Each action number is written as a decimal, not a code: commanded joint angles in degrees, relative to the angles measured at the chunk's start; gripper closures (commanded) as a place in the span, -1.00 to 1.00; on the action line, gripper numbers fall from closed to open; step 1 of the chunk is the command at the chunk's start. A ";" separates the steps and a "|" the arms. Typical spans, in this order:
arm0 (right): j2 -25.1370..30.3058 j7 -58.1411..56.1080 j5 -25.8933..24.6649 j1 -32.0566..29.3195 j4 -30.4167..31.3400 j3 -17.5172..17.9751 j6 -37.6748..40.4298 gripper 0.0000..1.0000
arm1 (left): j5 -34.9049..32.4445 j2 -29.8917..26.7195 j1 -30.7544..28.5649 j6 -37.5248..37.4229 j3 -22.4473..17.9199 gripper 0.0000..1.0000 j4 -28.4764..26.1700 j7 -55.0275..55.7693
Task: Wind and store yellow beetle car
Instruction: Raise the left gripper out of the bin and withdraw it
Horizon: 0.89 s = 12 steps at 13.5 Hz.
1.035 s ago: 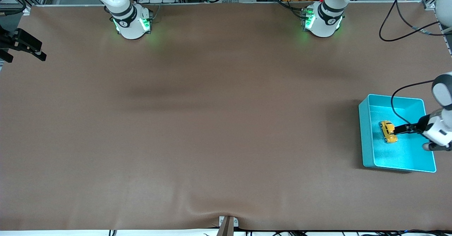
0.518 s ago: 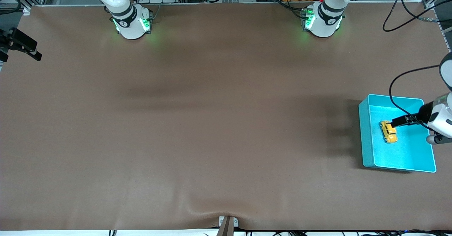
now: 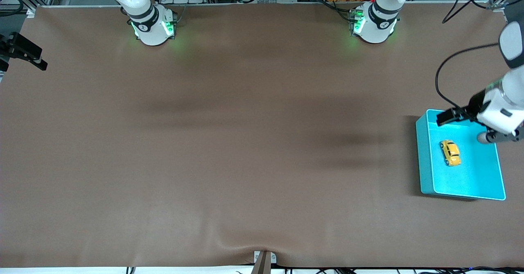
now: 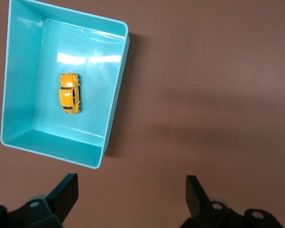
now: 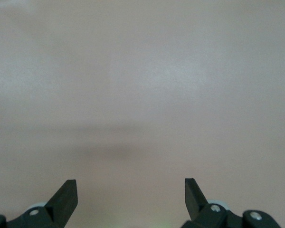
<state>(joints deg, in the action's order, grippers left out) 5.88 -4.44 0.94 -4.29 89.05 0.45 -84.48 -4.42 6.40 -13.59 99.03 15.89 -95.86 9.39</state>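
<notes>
The yellow beetle car (image 3: 450,152) lies on its wheels on the floor of the teal bin (image 3: 425,159), untouched. It also shows in the left wrist view (image 4: 70,93), inside the bin (image 4: 115,99). My left gripper (image 3: 445,117) is open and empty, up in the air over the bin's rim, clear of the car. In its own view the gripper (image 4: 131,192) has its fingers spread wide over bare table beside the bin. My right gripper (image 3: 40,63) waits open and empty at the right arm's end of the table; its own view (image 5: 130,192) shows only bare table.
The brown table cover (image 3: 245,143) is bare apart from the bin, which stands at the left arm's end. The arm bases (image 3: 152,26) (image 3: 374,22) stand along the table's back edge. A small bracket (image 3: 264,259) sits at the edge nearest the camera.
My left gripper has lifted up and away from the car, which stays in the bin. The right gripper has barely moved.
</notes>
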 commanded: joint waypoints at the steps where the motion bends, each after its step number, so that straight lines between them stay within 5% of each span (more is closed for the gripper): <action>1: 0.19 -0.39 -0.32 -0.80 -0.72 0.42 0.64 -1.00 | 2.56 -3.58 5.56 -2.44 -5.05 -1.00 -1.17 0.54; 4: 0.19 -0.13 -0.32 -0.63 -0.72 0.51 0.72 -1.00 | 5.21 -6.21 12.79 -5.59 -11.57 -1.00 -0.91 0.63; 12: 0.10 -0.48 -0.41 -1.42 -0.63 0.42 0.46 -1.00 | 4.42 -10.35 15.35 -13.68 -12.54 -1.00 0.23 -4.55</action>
<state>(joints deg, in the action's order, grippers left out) 5.87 -4.44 0.92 -5.05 89.02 0.42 -84.48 -0.10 -3.58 -0.35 87.18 4.80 -95.88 6.83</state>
